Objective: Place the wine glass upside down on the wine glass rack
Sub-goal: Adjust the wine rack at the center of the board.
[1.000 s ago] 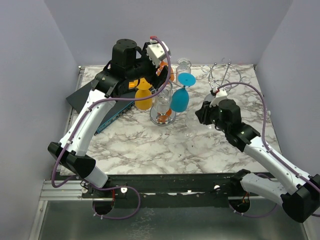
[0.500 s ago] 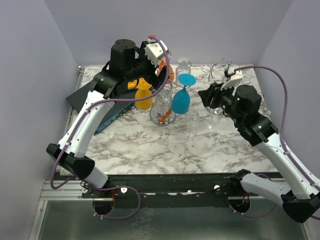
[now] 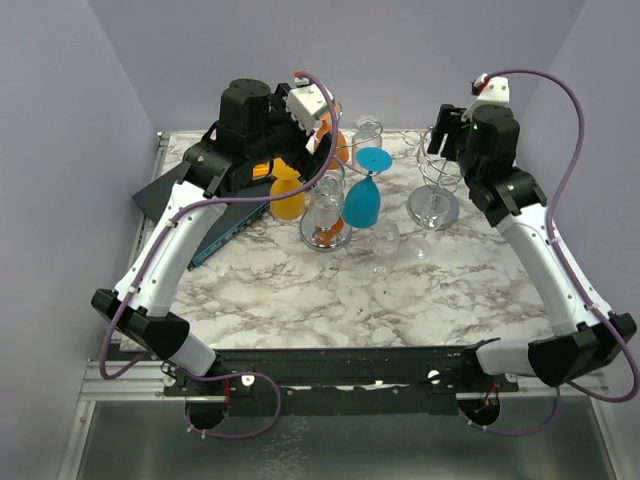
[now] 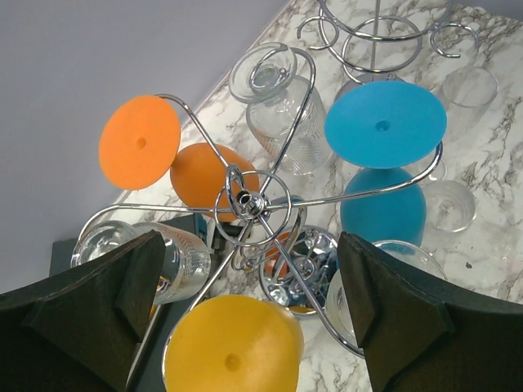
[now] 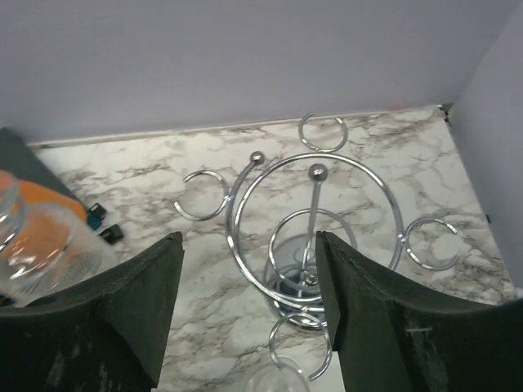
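Observation:
A clear wine glass (image 3: 383, 238) stands on the marble table between two chrome racks; a second clear one (image 3: 421, 246) stands just right of it. The left rack (image 3: 326, 232) (image 4: 245, 200) holds blue (image 3: 360, 200) (image 4: 384, 122), yellow (image 3: 288, 200) (image 4: 233, 343), orange (image 4: 139, 151) and clear glasses upside down. The right rack (image 3: 433, 203) (image 5: 310, 237) has bare hooks. My left gripper (image 3: 322, 140) (image 4: 249, 278) is open and empty above the left rack. My right gripper (image 3: 450, 130) (image 5: 249, 310) is open and empty, high above the right rack.
A dark flat board (image 3: 165, 195) lies at the table's left, under the left arm. Grey walls close in the back and both sides. The rim of a clear glass (image 5: 282, 380) shows at the bottom of the right wrist view.
My right arm has risen and swung back and to the right, from beside the clear glasses to above the right rack. My left arm has barely moved.

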You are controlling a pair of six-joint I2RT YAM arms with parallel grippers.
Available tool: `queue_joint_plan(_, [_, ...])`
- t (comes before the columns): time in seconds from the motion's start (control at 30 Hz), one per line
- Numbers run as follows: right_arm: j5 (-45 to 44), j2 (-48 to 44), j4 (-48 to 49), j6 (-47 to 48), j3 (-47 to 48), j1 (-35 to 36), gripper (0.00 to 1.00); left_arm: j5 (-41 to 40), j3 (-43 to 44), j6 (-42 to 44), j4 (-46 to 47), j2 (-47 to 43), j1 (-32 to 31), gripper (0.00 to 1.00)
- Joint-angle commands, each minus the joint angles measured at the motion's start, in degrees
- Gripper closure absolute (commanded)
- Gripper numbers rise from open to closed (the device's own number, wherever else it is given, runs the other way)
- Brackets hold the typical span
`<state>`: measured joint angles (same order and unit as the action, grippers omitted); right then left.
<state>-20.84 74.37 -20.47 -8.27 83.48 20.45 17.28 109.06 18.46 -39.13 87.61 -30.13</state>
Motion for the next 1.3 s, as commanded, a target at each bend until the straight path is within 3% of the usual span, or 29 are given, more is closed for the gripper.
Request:
queue_joint_plan(0.0, [-1.1,5.0,-3.3,2.2,6.5,-5.4,0.26,-2.7,1.9,0.8,-4.4,-2.4,-0.1,0.05])
queue_joint_plan(0.17, [4.4,10.2,-3.2,2.9,9.2,-11.6,0.24,-4.7,3.6,1.7,-7.6,-2.9,-0.1,0.04])
queue_joint_plan(0.57, [7.7,15.2,2.9,3.0,5.3,-12.2,0.31,-11.2,7.6,1.5,-16.7,-2.7,-0.1,0.01])
queue_joint_plan(0.83, [6.0,19.0,6.5,6.0,5.5,-12.6,0.54,-12.7,3.6,3.2,-16.8,-6.3,-0.1,0.01])
queue_joint_plan(0.93, [7.4,18.4,8.2,7.6,4.4,-13.3,0.86,-13.7,3.1,3.4,-17.4,-6.4,-0.1,0.01])
queue_joint_plan(0.97, [7.7,17.9,8.9,7.7,3.7,-13.6,0.92,-13.6,2.9,3.6,-17.6,-6.5,-0.1,0.01])
queue_joint_plan(1.13, [9.4,15.6,11.3,13.0,2.4,-15.1,0.98,-12.4,1.7,4.5,-17.6,-7.5,-0.1,0.01])
queue_joint_plan(1.27, [16.7,13.9,11.9,16.3,2.7,-18.0,1.0,-11.8,1.0,4.6,-17.6,-7.8,-0.1,0.01])
